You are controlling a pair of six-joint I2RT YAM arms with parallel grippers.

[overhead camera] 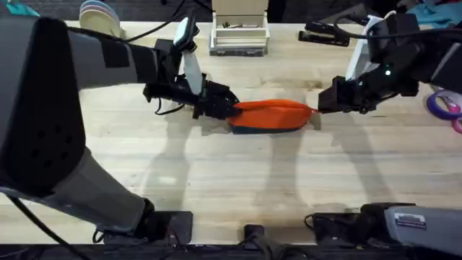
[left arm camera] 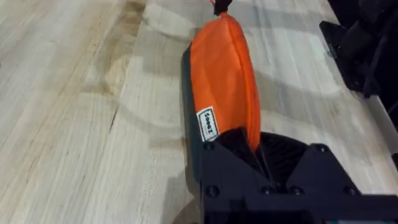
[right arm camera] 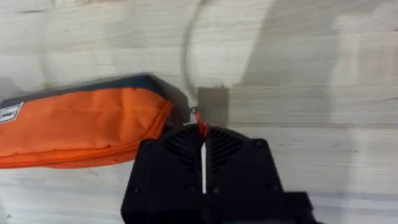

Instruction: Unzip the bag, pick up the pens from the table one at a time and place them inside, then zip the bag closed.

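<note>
The bag [overhead camera: 271, 115] lay mid-bench. My left hand [overhead camera: 229, 110] pinched its end; my right hand [right arm camera: 203, 140] was pressed together on the red zipper pull [right arm camera: 201, 127]. If my left grip slipped, I judged the bag would drag along instead of the zipper running.

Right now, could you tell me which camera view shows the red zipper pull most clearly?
The right wrist view: the red zipper pull sits pinched between the right gripper fingers at the orange pouch end. The left wrist view catches just a red tip at its far end. Overhead, the right gripper covers part of it.
</note>
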